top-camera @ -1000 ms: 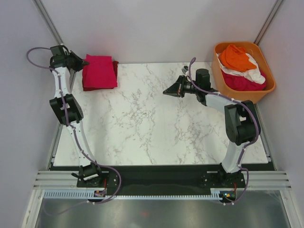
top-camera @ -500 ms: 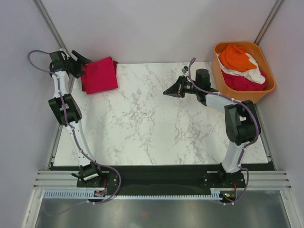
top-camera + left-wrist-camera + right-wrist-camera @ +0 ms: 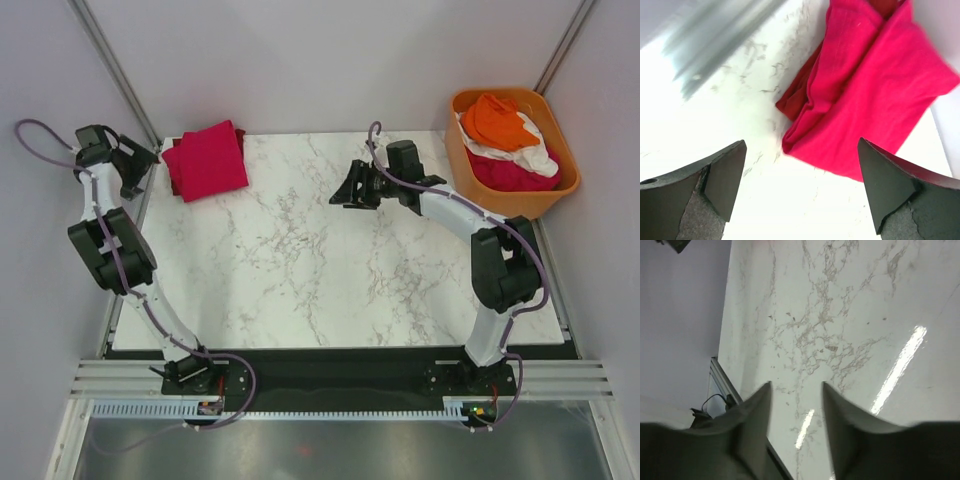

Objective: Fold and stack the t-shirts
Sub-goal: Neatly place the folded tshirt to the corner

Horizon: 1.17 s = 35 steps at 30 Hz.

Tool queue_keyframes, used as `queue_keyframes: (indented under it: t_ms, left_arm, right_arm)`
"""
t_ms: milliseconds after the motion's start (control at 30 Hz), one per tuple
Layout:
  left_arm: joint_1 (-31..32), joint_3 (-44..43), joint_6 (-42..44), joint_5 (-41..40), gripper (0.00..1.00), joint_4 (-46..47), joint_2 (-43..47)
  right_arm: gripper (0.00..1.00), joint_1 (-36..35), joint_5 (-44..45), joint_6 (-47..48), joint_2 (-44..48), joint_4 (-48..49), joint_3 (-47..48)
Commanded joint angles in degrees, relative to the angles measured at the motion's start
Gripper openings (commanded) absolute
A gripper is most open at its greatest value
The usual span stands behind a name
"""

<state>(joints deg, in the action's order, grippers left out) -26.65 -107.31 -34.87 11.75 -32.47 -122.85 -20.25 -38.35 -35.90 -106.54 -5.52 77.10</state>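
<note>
magenta t-shirt (image 3: 875, 85) folded atop maroon t-shirt (image 3: 799, 96)

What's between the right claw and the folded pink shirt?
Nothing but bare marble table lies between the right claw and the pink shirt. The top view shows this.

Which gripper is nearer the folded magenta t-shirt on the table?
Left. The left gripper sits beside the folded magenta t-shirt, not touching; the right gripper hovers far off.
</note>
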Motion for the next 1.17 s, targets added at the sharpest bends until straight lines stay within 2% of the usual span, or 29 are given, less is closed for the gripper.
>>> queue_keyframes:
  t_ms: [0, 100, 167, 200, 367, 400, 433, 467, 500, 533, 567, 600, 767, 933, 1033, 1100, 1133]
  left_arm:
    - [-4.81, 3.75, -0.72, -11.57, 1.0, 2.76, 14.19]
    - [-4.81, 9.97, -1.86, -10.17, 1.0, 2.76, 22.19]
    - [-4.72, 14.47, -2.57, -7.45, 1.0, 2.67, 28.95]
    - [-4.11, 19.54, -2.39, -7.01, 1.0, 2.93, 31.15]
    - [0.45, 38.1, 1.65, -5.24, 1.0, 7.6, 50.11]
    - [4.29, 43.36, 1.65, -5.24, 1.0, 7.6, 53.21]
    - [7.46, 46.02, 4.96, -6.9, 1.0, 12.73, 55.85]
    - [11.24, 50.57, 10.65, -11.26, 1.0, 19.05, 60.49]
    - [19.63, 53.23, 13.49, -18.79, 1.0, 22.5, 62.45]
    - [23.19, 56.39, 20.48, -21.04, 1.0, 26.45, 64.03]
    - [25.84, 59.64, 23.5, -22.28, 1.0, 36.06, 65.61]
    - [28.91, 64.8, 25.1, -22.12, 1.0, 38.68, 67.46]
    - [29.12, 70.47, 26.17, -25.99, 1.0, 39.85, 68.01]
    - [30.61, 77.59, 26.17, -25.99, 1.0, 39.85, 56.96]
    - [32.01, 85.4, 26.17, -25.99, 1.0, 39.85, 54.21]
    - [32.54, 86.2, 24.34, -25.81, 1.0, 41.94, 54.82]
    - [32.46, 87.69, 28.59, -25.38, 0.97, 77.64, 54.38]
  right_arm:
    - [0.73, -3.12, 8.89, 8.47, 4.5, -7.75, 3.41]
    - [0.96, -5.93, 13.62, 10.49, 6.52, -7.93, 2.97]
    - [0.98, -8.39, 16.1, 11.72, 9.32, -7.84, 1.83]
    - [0.98, -9.18, 17.76, 12.77, 12.21, -7.06, 1.3]
    - [0.98, -14.37, 27.35, 15.16, 24.7, 1.9, -9.93]
    - [0.98, -14.47, 27.71, 14.03, 27.67, 5.13, -11.95]
    - [0.98, -14.55, 28.15, 13.41, 28.83, 7.43, -15.28]
    - [0.98, -14.64, 27.98, 13.31, 29.72, 10.58, -16.97]
    - [0.98, -14.73, 27.19, 13.31, 31.55, 12.27, -18.64]
    - [0.98, -14.73, 26.49, 13.14, 32.35, 13.68, -21.61]
    - [0.98, -14.82, 26.05, 12.88, 33.06, 14.48, -22.6]
    - [0.98, -14.9, 25.96, 12.61, 33.94, 14.83, -23.22]
    - [0.98, -14.82, 24.29, 13.13, 35.7, 12.55, -24.36]
    - [0.98, -14.91, 22.01, 12.0, 38.77, 16.06, -27.26]
    - [0.98, -14.9, 20.86, 12.34, 40.7, 17.21, -28.49]
    - [0.98, -14.91, 21.38, 13.13, 42.89, 16.77, -29.2]
    - [0.98, -14.91, 21.82, 14.18, 43.78, 16.42, -29.9]
